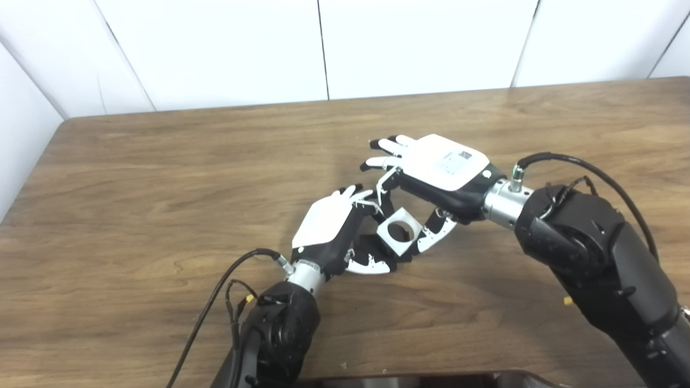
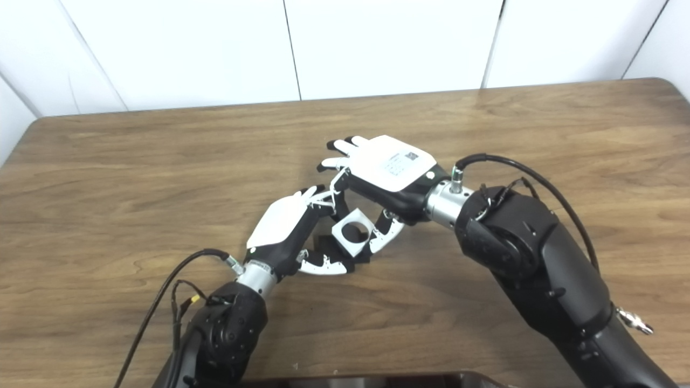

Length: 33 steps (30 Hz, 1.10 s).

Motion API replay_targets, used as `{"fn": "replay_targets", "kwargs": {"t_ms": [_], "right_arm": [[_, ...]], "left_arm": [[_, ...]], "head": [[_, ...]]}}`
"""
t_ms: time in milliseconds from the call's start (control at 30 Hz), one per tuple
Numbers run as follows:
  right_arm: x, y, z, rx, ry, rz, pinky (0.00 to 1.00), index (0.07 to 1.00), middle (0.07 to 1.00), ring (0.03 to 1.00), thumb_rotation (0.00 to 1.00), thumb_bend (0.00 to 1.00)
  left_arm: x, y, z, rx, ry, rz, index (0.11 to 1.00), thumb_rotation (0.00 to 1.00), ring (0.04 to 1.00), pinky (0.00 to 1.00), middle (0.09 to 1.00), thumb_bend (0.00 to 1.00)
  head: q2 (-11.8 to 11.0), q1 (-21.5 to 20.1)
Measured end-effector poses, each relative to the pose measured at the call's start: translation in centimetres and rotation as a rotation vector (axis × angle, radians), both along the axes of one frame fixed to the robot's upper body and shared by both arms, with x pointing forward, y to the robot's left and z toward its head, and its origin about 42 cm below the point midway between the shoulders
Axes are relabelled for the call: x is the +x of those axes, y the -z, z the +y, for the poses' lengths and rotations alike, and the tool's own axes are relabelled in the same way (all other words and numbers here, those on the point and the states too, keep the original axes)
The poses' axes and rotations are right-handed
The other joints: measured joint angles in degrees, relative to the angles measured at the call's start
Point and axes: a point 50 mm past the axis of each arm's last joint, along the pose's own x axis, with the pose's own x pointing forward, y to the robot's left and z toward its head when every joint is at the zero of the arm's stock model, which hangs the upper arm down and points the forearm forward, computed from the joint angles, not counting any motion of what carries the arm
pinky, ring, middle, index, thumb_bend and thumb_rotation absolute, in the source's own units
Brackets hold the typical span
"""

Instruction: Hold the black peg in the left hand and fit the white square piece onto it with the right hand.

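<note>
The white square piece [image 1: 399, 231] with a round hole sits between my two hands above the middle of the table; it also shows in the right eye view [image 2: 353, 232]. My right hand [image 1: 437, 171] pinches it between thumb and a finger, the other fingers spread out. My left hand [image 1: 337, 229] is closed around the black peg [image 1: 372, 243], which is mostly hidden under the white piece and the fingers. The piece sits right over the peg; the dark hole shows, and I cannot tell how far the peg is in it.
The brown wooden table [image 1: 161, 178] spreads all round the hands. White wall panels [image 1: 323, 48] stand behind its far edge. A dark edge of the robot's body [image 1: 420, 380] shows at the bottom.
</note>
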Motion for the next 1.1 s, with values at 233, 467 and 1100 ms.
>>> {"fn": "replay_targets", "kwargs": {"t_ms": [233, 467, 1100], "right_arm": [[-0.3, 0.4, 0.6, -0.002, -0.016, 0.013, 1.00, 0.491, 0.902, 0.992, 0.14, 0.52], [-0.5, 0.8, 0.8, -0.004, -0.017, 0.019, 1.00, 0.491, 0.902, 0.994, 0.14, 0.52], [0.2, 1.2, 0.3, -0.005, 0.002, 0.034, 1.00, 0.492, 0.906, 1.000, 0.14, 0.52]], "left_arm": [[0.1, 0.0, 0.0, 0.000, 0.002, 0.003, 0.491, 0.09, 0.995, 1.00, 0.907, 0.51], [0.1, -0.1, -0.2, -0.004, 0.002, 0.006, 0.490, 0.09, 0.989, 1.00, 0.903, 0.51], [0.0, -0.1, -0.4, -0.007, -0.005, 0.005, 0.489, 0.09, 0.986, 1.00, 0.903, 0.50]], "head": [[0.26, 0.26], [0.26, 0.44], [0.26, 0.79]]}}
